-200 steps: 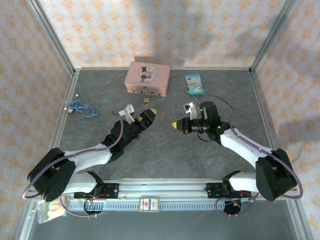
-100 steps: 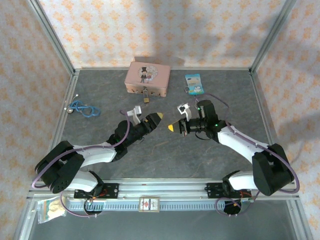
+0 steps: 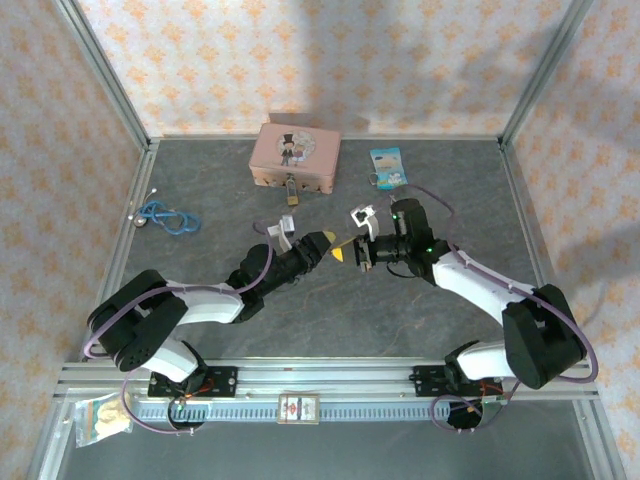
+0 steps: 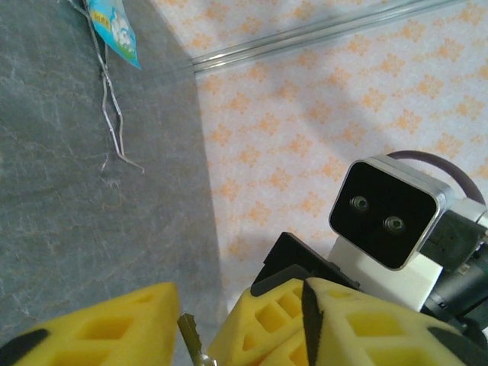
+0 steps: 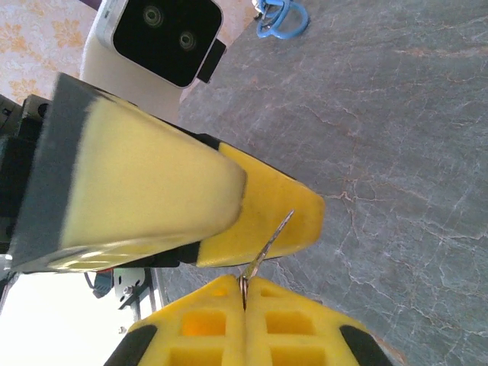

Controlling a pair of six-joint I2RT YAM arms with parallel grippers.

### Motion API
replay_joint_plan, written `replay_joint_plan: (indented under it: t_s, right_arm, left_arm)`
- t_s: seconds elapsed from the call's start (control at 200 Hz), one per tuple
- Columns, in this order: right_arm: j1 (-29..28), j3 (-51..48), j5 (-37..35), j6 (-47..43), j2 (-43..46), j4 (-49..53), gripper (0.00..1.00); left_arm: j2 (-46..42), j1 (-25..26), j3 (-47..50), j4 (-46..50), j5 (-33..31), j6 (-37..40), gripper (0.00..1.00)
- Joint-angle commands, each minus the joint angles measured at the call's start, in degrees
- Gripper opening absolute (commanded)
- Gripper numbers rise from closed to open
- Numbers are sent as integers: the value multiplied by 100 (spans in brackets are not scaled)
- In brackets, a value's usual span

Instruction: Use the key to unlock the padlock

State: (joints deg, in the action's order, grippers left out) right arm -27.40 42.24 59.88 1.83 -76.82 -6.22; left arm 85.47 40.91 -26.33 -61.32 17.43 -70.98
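The tiny brass padlock (image 3: 292,199) hangs at the front of the pink tin (image 3: 296,152), apart from both arms. My right gripper (image 3: 343,254) (image 5: 244,287) is shut on the key (image 5: 271,238), pinching its bow so the blade sticks out. My left gripper (image 3: 325,241) (image 4: 204,324) meets it tip to tip at mid-table, well in front of the tin. The key's blade (image 4: 189,337) stands between the left gripper's yellow fingers (image 4: 99,328). Those jaws are partly drawn in, and a wide gap shows on only one side of the blade.
A blue tag (image 3: 388,167) (image 4: 114,30) on a thin wire loop lies right of the tin. A coiled blue cord (image 3: 166,216) lies by the left wall. Metal frame posts and patterned walls border the grey table.
Both grippers have moved toward each other to mid-table. The left jaws have narrowed around the key blade. The right gripper stayed shut on the key.
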Motion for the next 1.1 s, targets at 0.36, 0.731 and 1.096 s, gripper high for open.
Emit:
replay_joint_plan:
  t_s: [0.36,0.731,1.096]
  right_arm:
    - [-22,144,-220,45,147,-160,7]
    - [-68,-1365,-1380,3644,864,-4112,43]
    - [-609,-1411,-1490,3823,517,-5121,44]
  left_arm:
    - [-206,67,-55,-3,-287,274,0]
    - [-1194,115,214,371,-1749,1314,0]
    - [-772,309,529,-1560,-1345,1367,0]
